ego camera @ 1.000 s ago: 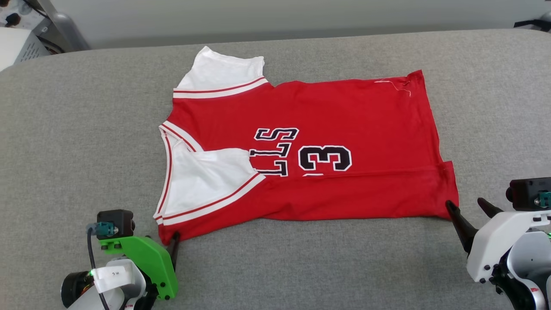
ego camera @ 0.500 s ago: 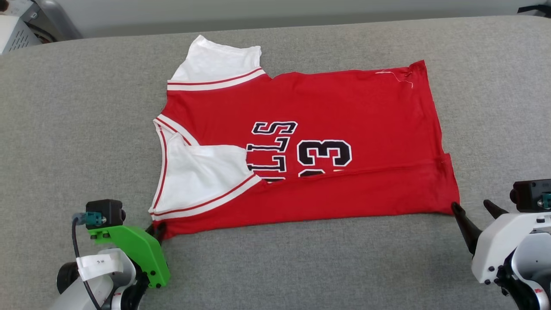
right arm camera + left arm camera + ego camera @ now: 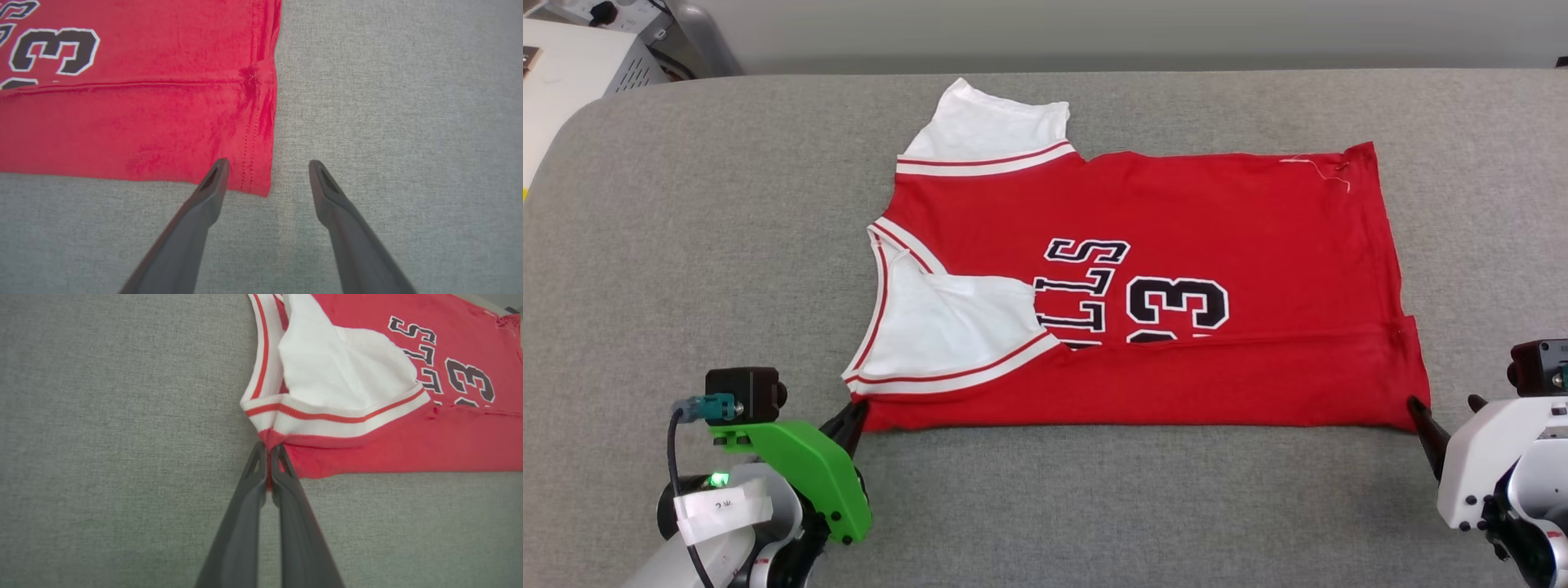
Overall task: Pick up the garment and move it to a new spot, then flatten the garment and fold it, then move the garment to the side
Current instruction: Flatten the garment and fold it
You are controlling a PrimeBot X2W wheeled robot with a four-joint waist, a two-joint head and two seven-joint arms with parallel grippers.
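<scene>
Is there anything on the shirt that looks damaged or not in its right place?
Yes. A loose white thread hangs out at the far right corner of the garment, like a frayed seam. Also, the far sleeve sticks out flat, while the near sleeve is folded in over the print.

left tool (image 3: 269, 448): clamped tight, held low | right tool (image 3: 267, 163): spread wide, held low

Bright, even, diffuse light fills all 3 views, casting only a thin soft shadow under the near edge of the garment (image 3: 1176, 212) on the grey covering (image 3: 686, 245), while both wrist views bow at their edges and render the near fingers (image 3: 241, 539) slightly soft.
</scene>
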